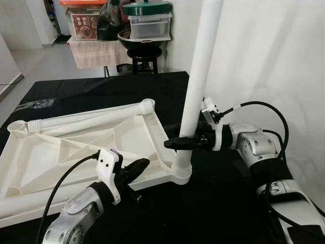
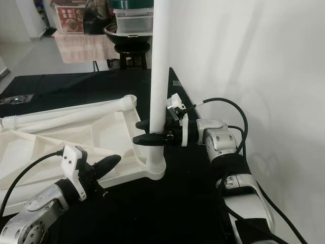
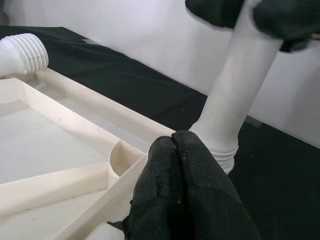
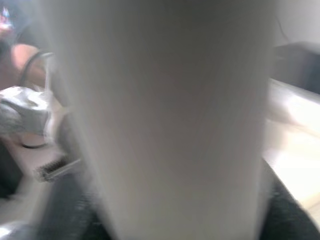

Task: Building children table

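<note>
**Leg standing in its corner socket**

Here, on the black tabletop [image 1: 91,89], the upturned white table panel [image 1: 45,157] lies with a loose leg [image 1: 91,118] across it. The left claw [image 1: 133,170], fingers pressed together, hovers above the panel's near rim. The right claw [image 1: 185,142] pinches the upright leg [image 1: 195,91], seated in the corner socket [image 1: 180,170]. If it tilts while turning, the threads could likely jam.
</note>
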{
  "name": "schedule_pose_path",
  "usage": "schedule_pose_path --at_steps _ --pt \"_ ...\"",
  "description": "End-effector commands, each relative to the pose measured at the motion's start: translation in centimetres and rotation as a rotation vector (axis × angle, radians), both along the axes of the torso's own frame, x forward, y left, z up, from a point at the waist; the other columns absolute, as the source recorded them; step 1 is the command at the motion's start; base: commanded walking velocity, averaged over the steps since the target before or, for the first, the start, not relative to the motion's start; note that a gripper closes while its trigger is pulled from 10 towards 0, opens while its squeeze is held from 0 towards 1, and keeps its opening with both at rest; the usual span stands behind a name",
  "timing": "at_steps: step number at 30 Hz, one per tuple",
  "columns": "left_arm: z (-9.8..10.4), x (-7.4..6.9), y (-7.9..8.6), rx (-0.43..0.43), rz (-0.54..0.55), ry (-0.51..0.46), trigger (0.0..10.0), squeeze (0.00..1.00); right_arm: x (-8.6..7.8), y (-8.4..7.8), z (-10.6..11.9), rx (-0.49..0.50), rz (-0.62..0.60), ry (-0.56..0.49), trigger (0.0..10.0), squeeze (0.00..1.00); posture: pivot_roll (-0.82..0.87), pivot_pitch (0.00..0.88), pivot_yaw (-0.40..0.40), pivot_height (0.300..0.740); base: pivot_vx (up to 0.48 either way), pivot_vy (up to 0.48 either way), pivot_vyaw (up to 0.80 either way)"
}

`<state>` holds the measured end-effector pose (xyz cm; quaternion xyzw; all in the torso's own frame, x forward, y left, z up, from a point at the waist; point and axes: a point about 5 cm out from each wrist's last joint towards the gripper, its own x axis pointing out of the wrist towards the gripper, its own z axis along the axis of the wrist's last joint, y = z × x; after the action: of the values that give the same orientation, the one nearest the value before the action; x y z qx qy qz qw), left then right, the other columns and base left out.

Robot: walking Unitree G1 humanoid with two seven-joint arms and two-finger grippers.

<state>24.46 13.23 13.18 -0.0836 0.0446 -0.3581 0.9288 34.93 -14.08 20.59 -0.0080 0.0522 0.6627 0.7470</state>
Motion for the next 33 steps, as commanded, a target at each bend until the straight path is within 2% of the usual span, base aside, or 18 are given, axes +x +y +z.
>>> schedule_pose_path --at_steps 1,4,6,7,8,10,11,19,20,21,22,23,24,25,27,31,32,33 --pt "-0.3 -0.2 -0.2 -0.007 -0.011 0.021 10.0 0.0 0.0 0.4 -0.8 -0.012 -0.046 -0.02 0.0 0.0 -0.04 0.0 -0.049 0.74 0.0 0.0 0.0" --pt "-0.3 -0.2 -0.2 -0.007 -0.011 0.021 10.0 0.0 0.0 0.3 -1.1 -0.016 -0.08 -0.035 0.0 0.0 -0.04 0.0 -0.049 0.74 0.0 0.0 0.0" --pt "-0.3 -0.2 -0.2 -0.009 -0.009 0.019 10.0 0.0 0.0 0.5 -2.2 -0.021 -0.229 -0.026 0.0 0.0 -0.05 0.0 -0.05 0.74 0.0 0.0 0.0" --pt "-0.2 -0.2 -0.1 -0.007 -0.007 0.017 10.0 0.0 0.4 1.2 -3.3 -0.002 -0.555 -0.015 0.0 0.0 -0.05 0.0 -0.062 0.74 0.0 0.0 0.0" --pt "-0.1 -0.2 0.1 -0.002 -0.006 0.015 10.0 0.0 -1.0 1.9 -5.1 0.004 -0.802 0.074 0.0 0.0 -0.05 0.0 -0.05 0.74 0.0 0.0 0.0" --pt "0.0 -0.1 0.4 0.004 -0.005 0.012 10.0 0.0 -3.2 1.8 -6.9 -0.01 -1.063 0.192 0.0 0.0 -0.05 0.0 -0.043 0.74 0.0 0.0 0.0" --pt "-0.1 -0.1 0.5 0.001 -0.003 0.013 10.0 0.0 -3.5 2.4 -5.9 -0.012 -0.973 0.052 0.0 0.0 -0.09 0.0 -0.004 0.74 0.0 0.0 0.0" --pt "-0.2 0.2 0.4 -0.002 -0.043 0.025 10.0 0.0 -2.0 3.1 -5.8 0.003 -0.86 0.06 0.0 0.0 -0.07 0.0 -0.033 0.74 0.0 0.0 0.0" --pt "-0.2 0.2 0.4 -0.004 -0.038 0.024 10.0 0.0 -2.0 3.1 -5.8 0.005 -0.86 0.056 8.7 0.0 -0.07 0.0 -0.034 0.74 0.0 0.0 0.0" --pt "-0.2 0.2 0.4 -0.004 -0.038 0.024 10.0 0.0 -2.0 3.1 -5.8 0.005 -0.86 0.056 8.7 0.0 -0.07 0.0 -0.034 0.74 0.0 0.0 0.0" --pt "-0.2 0.2 0.4 -0.013 -0.021 0.021 10.0 0.0 -1.9 3.1 -5.1 0.039 -0.812 0.06 10.0 0.0 -0.07 0.0 -0.03 0.74 0.0 0.0 0.0" --pt "-0.2 0.2 0.4 -0.013 -0.021 0.021 10.0 0.0 -1.9 3.1 -5.1 0.039 -0.812 0.06 10.0 0.0 -0.07 0.0 -0.03 0.74 0.0 0.0 0.0" --pt "-0.1 0.2 0.4 -0.017 -0.016 0.018 10.0 0.0 -2.2 3.2 -4.4 0.05 -0.696 0.068 10.0 1.0 -0.07 0.0 -0.031 0.74 0.0 0.0 0.0" --pt "-0.1 0.2 0.4 -0.017 -0.019 0.018 10.0 0.0 -3.1 3.6 -3.5 0.039 -0.597 0.066 10.0 1.0 -0.07 0.0 -0.029 0.74 0.0 0.0 0.0" --pt "-0.1 0.3 0.3 -0.015 -0.028 0.02 10.0 0.0 -3.7 3.5 -2.7 0.024 -0.525 0.064 10.0 1.0 -0.07 0.0 -0.027 0.74 0.0 0.0 0.0" --pt "-0.1 0.4 0.1 -0.02 -0.045 0.026 10.0 0.0 -2.6 2.1 -0.6 -0.001 -0.445 -0.033 10.0 1.0 -0.08 0.0 -0.027 0.74 0.0 0.0 0.0" --pt "-0.1 0.4 -0.1 -0.023 -0.048 0.025 10.0 0.0 -1.6 1.0 0.4 0.0 -0.315 -0.078 10.0 0.64 -0.07 0.0 -0.036 0.74 0.0 0.0 0.0" --pt "-0.1 0.4 -0.1 -0.025 -0.047 0.024 10.0 0.0 -1.5 0.7 0.8 0.016 -0.23 -0.075 10.0 0.0 -0.07 0.0 -0.041 0.74 0.0 0.0 0.0"
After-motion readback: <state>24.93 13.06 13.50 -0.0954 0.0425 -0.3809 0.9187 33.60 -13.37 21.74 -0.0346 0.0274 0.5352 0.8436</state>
